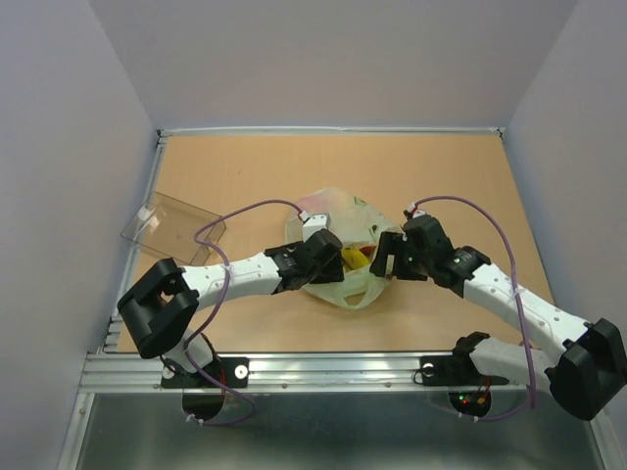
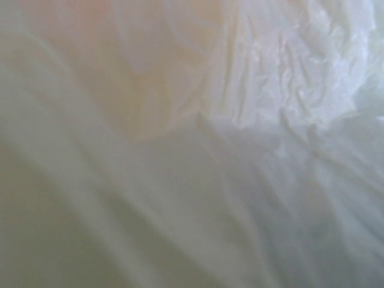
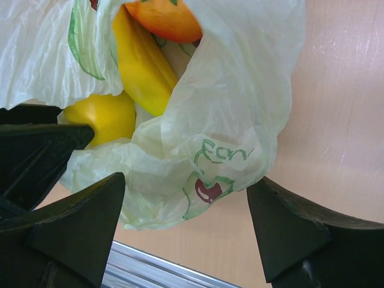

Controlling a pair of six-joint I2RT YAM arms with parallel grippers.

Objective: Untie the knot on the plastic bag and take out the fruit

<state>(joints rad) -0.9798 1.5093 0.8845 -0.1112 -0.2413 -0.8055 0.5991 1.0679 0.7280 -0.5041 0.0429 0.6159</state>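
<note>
The pale green plastic bag (image 1: pixel 338 211) lies mid-table with its mouth open toward the near edge. No tied knot shows. Fruit shows in the opening: a yellow banana (image 3: pixel 141 66), an orange fruit (image 3: pixel 165 18) and a yellow round fruit (image 3: pixel 105 114); yellow and red also show from above (image 1: pixel 355 258). My left gripper (image 1: pixel 318 257) is pressed into the bag's left side. Its wrist view shows only blurred bag film (image 2: pixel 270 90), with its fingers hidden. My right gripper (image 3: pixel 183 195) is open, with the bag's printed edge (image 3: pixel 210 162) between its spread fingers, apart from both.
A clear rigid box (image 1: pixel 171 227) lies at the table's left edge. A metal rail (image 1: pixel 323 367) runs along the near edge, close below the bag (image 3: pixel 156 270). Grey walls close in the table on three sides.
</note>
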